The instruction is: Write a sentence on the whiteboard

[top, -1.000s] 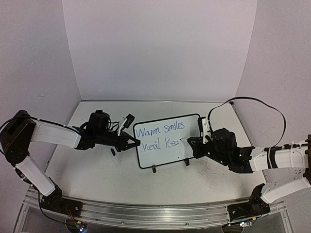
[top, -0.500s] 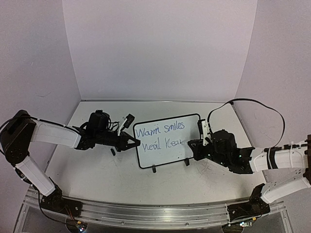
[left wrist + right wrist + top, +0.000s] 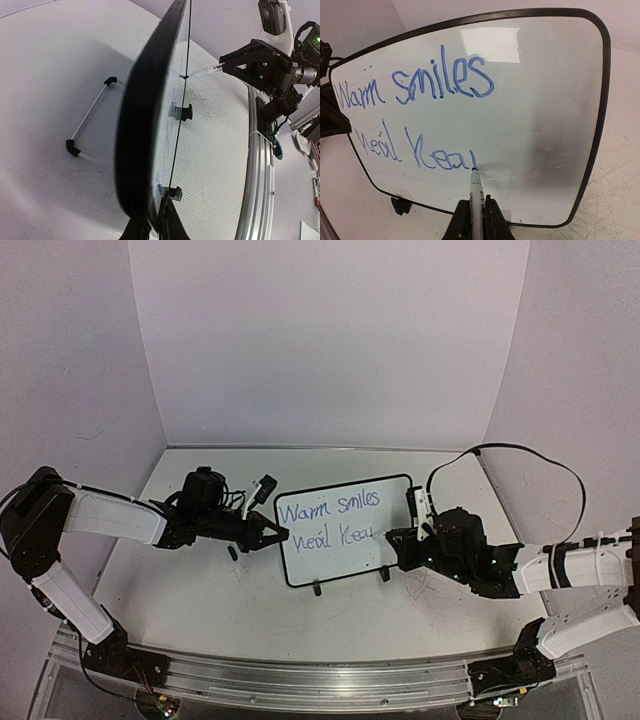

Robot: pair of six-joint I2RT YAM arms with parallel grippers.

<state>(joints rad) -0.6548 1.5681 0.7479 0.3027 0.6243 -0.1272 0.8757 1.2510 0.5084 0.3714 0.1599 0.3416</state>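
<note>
Right wrist: whiteboard [image 3: 545, 100] beyond right tool [image 3: 476, 209]

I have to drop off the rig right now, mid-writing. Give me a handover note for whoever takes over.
Left hand: shut on the left edge of the whiteboard, steadying it where it stands on the table.
Right hand: shut on the marker, with its tip against the board at the end of the second line.
Done: the sentence has "Warm smiles" on top and, below it, "heal" plus the start of the last word.
Left: finish "hearts." and then lift the marker off the board.
</note>
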